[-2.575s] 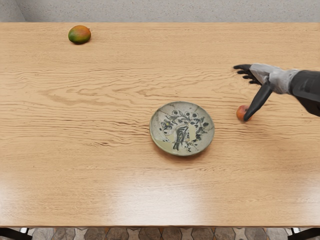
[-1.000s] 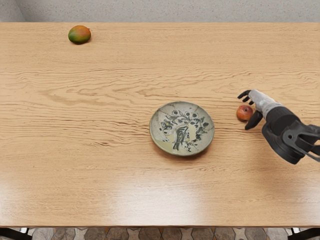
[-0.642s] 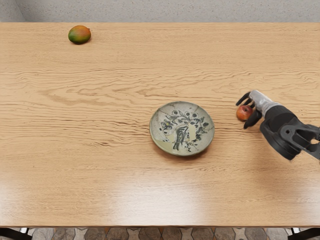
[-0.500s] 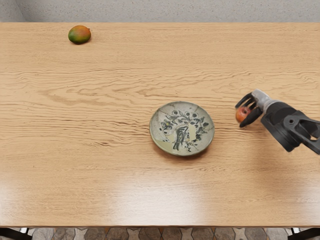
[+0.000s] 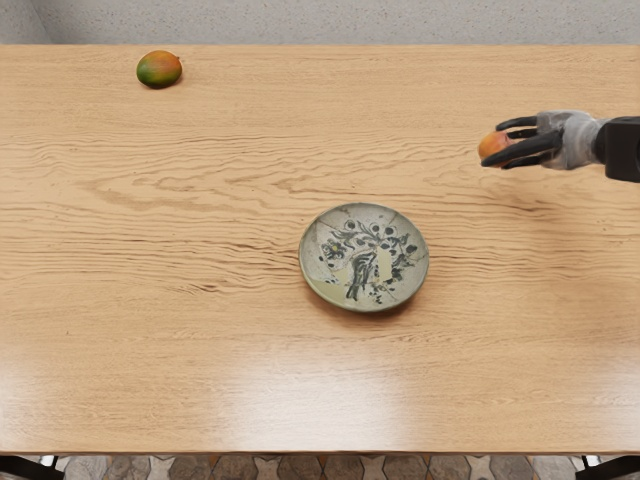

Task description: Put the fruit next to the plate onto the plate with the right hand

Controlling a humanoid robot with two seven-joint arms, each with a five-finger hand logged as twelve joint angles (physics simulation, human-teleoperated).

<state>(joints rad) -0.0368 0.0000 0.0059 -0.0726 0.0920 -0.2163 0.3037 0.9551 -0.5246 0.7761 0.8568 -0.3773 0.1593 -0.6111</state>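
The right hand (image 5: 545, 140) comes in from the right edge of the view, its arm cut off by the frame, with the dark fingers (image 5: 520, 156) closed around the fruit (image 5: 491, 146). One finger runs above the small orange-red fruit and one below, so only its left side shows. The fruit is held to the right of the plate (image 5: 364, 256) and farther back, well apart from the plate's rim; it seems to be clear of the surface (image 5: 200, 350), though the height cannot be told for sure

Between hand and plate lies only bare wood. The plate, round with a dark bird-and-branch pattern, sits near the middle of the surface, with open wood on every side and a wide strip between it and the front edge. The back edge runs straight across the top of the view. The surface carries on past both sides of the view, so its side edges do not show

A mango (image 5: 159, 69) lies far off at the back left, close to the back edge
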